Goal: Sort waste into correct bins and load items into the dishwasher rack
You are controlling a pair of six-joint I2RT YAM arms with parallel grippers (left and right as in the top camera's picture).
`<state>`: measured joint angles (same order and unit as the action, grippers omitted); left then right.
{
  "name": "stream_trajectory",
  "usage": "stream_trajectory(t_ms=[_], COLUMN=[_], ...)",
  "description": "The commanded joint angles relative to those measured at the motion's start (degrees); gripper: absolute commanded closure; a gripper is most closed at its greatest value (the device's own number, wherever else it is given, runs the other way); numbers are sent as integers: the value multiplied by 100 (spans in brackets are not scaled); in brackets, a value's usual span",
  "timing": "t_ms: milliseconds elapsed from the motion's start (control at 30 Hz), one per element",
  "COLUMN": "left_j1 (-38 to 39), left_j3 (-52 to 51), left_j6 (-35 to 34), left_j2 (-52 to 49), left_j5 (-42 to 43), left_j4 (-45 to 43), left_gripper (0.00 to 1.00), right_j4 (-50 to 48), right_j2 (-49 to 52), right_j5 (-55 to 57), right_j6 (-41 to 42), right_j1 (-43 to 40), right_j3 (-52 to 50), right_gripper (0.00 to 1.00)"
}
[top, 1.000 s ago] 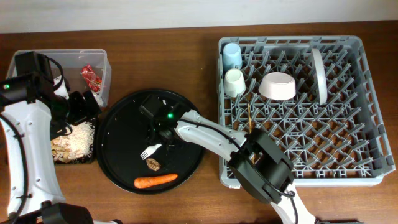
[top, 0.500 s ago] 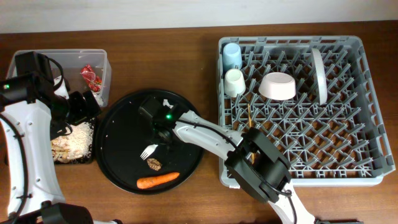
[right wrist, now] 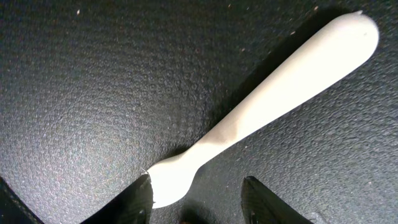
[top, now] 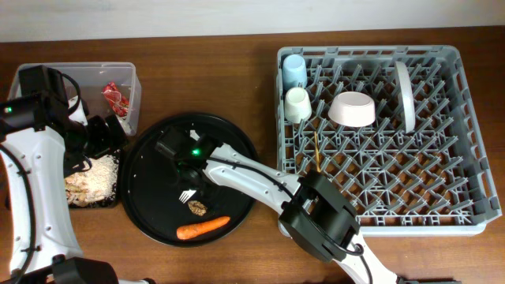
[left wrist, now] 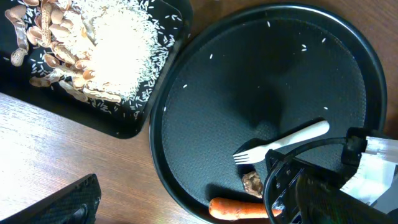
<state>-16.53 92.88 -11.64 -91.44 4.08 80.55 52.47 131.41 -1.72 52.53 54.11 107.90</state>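
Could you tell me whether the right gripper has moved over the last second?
Yes: the right gripper has shifted left, away from the dishwasher rack.

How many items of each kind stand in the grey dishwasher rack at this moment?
cups: 2, the light-blue cup and the cream cup
white bowl: 1
white plate: 1
wooden chopstick: 1
total: 5

I count two cups, a light-blue cup (top: 293, 69) and a cream cup (top: 297, 103); one bowl (top: 352, 109), one plate (top: 405, 85), one fork (left wrist: 283, 142), one carrot (top: 203, 229), one chopstick (top: 316, 150), one rack (top: 426, 181).
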Motion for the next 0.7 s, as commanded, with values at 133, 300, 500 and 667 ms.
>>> stream_trajectory(t_ms=[133,300,500,667], left_j1=[-13,-13,-13,-13], left_j3=[-7,-7,-7,-7], left_j6=[-35,-33,-33,-33], left_j2=[39,39,39,39], left_j5=[105,105,105,105], left_j4=[-11,-13,-28,-28], left_gripper=[1,1,1,1], right_j4=[-179,-422,-234,-413], right_j2=[411,420,420,417], right_j5=[46,50,48,-201], right_j6=[243,240,245,155], right_j1=[26,26,26,15], right_j3=[52,31,31,76], right_gripper=[44,46,80,77])
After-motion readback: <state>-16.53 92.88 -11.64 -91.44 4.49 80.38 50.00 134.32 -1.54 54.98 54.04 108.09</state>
